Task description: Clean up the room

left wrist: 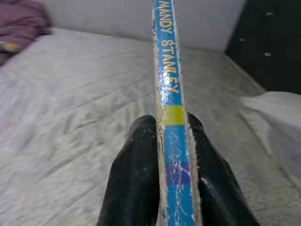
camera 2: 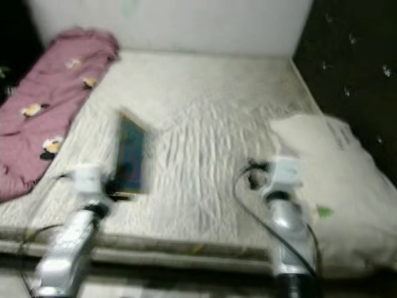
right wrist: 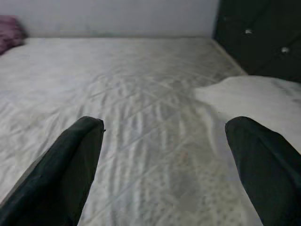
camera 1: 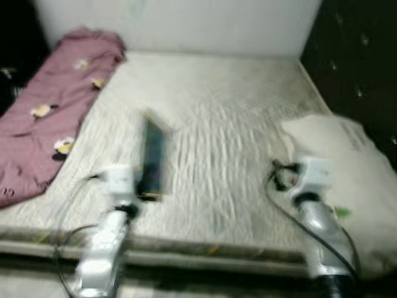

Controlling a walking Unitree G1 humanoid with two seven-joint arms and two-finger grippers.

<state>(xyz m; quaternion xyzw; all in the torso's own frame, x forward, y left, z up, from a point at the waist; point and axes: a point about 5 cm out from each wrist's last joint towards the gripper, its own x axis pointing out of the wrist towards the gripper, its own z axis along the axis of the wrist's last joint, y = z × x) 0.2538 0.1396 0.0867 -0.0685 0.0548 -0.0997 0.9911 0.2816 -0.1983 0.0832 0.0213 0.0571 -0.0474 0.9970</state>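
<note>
A thin blue book [camera 1: 152, 158] stands on edge over the white mattress [camera 1: 217, 124], held up near the bed's front left. My left gripper [left wrist: 171, 129] is shut on the book [left wrist: 169, 84]; its worn blue spine with yellow lettering runs between the two black fingers [left wrist: 136, 160]. My right gripper [right wrist: 164, 129] hovers open over the mattress [right wrist: 141, 84] toward the front right, with nothing between its fingers [right wrist: 75, 155]. The head views are blurred.
A crumpled pink blanket [camera 1: 49, 105] with small printed figures lies along the bed's left side. A white pillow [camera 1: 347, 180] rests at the right edge, beside a dark padded wall [camera 1: 353, 56]. A white wall [camera 1: 186, 22] runs behind the bed.
</note>
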